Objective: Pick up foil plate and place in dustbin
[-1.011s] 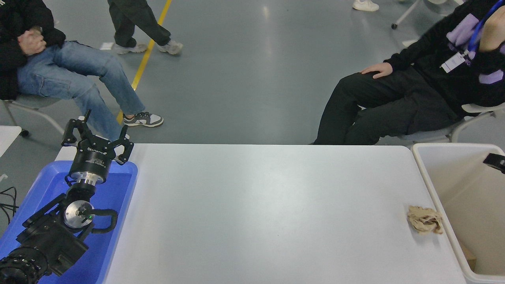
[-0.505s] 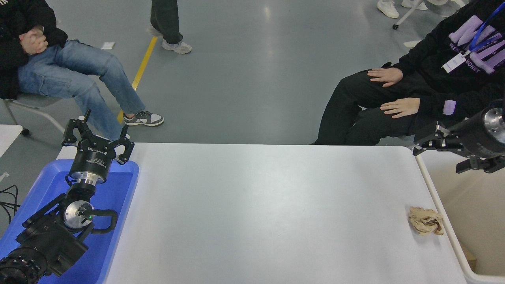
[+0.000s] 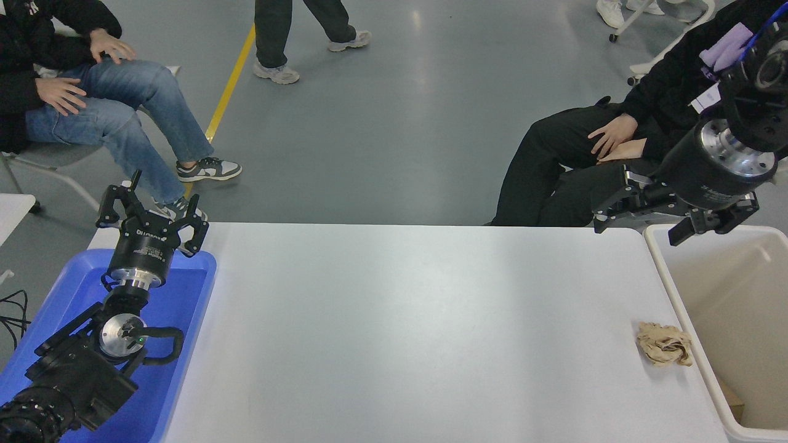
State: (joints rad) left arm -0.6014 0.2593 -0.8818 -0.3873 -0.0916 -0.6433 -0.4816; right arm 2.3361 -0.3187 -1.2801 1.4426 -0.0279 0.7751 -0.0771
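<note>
Foil plate: not to be seen anywhere on the table or in either gripper; the visible part of the bin's inside shows no silver either, though its bottom is mostly out of frame; where the plate lies I cannot tell.
Look of the plate: nothing to report, since no shiny tray shows from this view.
Progress: judging by the empty right gripper just coming in beside the bin, the plate has probably not been picked up yet and the task looks barely begun; this is a guess, as the plate itself is hidden; if so, only pulling the arm clear is left.
Dustbin [image 3: 662, 271]: large cream bin with a thick pale rim, standing against the table's right edge; its left and far walls and near rim show.
Right gripper [image 3: 640, 223]: high over the table's far right corner, just beside the bin's far left corner; fingers spread apart with nothing between them.
Paper wad [image 3: 663, 344]: small crumpled brown lump on the table, just beside the bin's left rim, apart from the gripper.
Table [image 3: 406, 320]: white, with nothing else on its top.
Left gripper [image 3: 151, 212]: parked at lower left above the blue tub [image 3: 191, 307]; fingers apart, holding nothing.
People: two seated beyond the far edge, one walking past.
</note>
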